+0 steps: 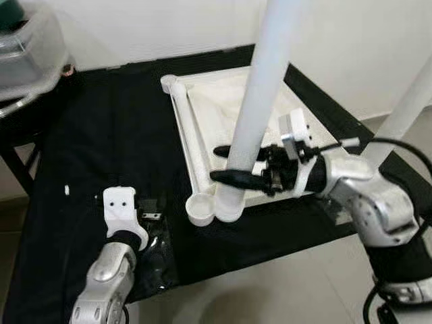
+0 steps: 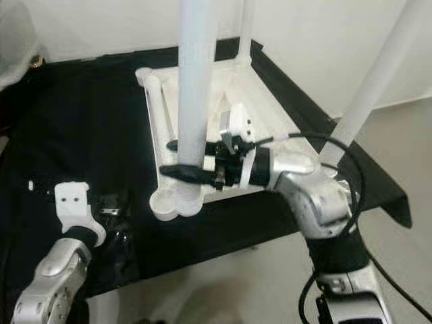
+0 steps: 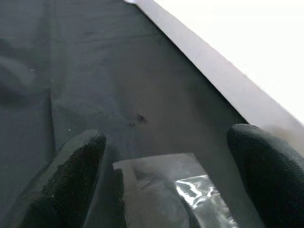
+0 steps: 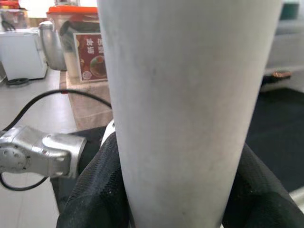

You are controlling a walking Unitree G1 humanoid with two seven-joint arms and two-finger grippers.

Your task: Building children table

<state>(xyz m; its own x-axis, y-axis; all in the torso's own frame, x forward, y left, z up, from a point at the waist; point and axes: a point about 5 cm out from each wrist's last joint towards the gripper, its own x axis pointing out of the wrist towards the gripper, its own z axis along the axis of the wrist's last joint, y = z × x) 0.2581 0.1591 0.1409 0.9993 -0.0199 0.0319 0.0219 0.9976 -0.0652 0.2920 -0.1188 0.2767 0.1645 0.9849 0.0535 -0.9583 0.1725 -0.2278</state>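
Observation:
The white table top (image 1: 223, 108) lies upside down on a black cloth. A thick white leg (image 1: 260, 88) is held upright beside its near corner socket. My right gripper (image 1: 226, 164) is shut on this leg low down, with one black finger on each side; the right wrist view shows the leg (image 4: 190, 109) pressed between the pads. That round socket is empty. My left gripper (image 3: 166, 156) hovers open just above the cloth at the front left, over a clear plastic bag (image 3: 161, 194) of small parts.
Another white leg (image 1: 405, 108) rises at the right corner. A white tube (image 1: 185, 118) lies along the top's left rim. A clear plastic box (image 1: 27, 47) sits at the back left. The cloth's front edge (image 1: 270, 250) drops to the floor.

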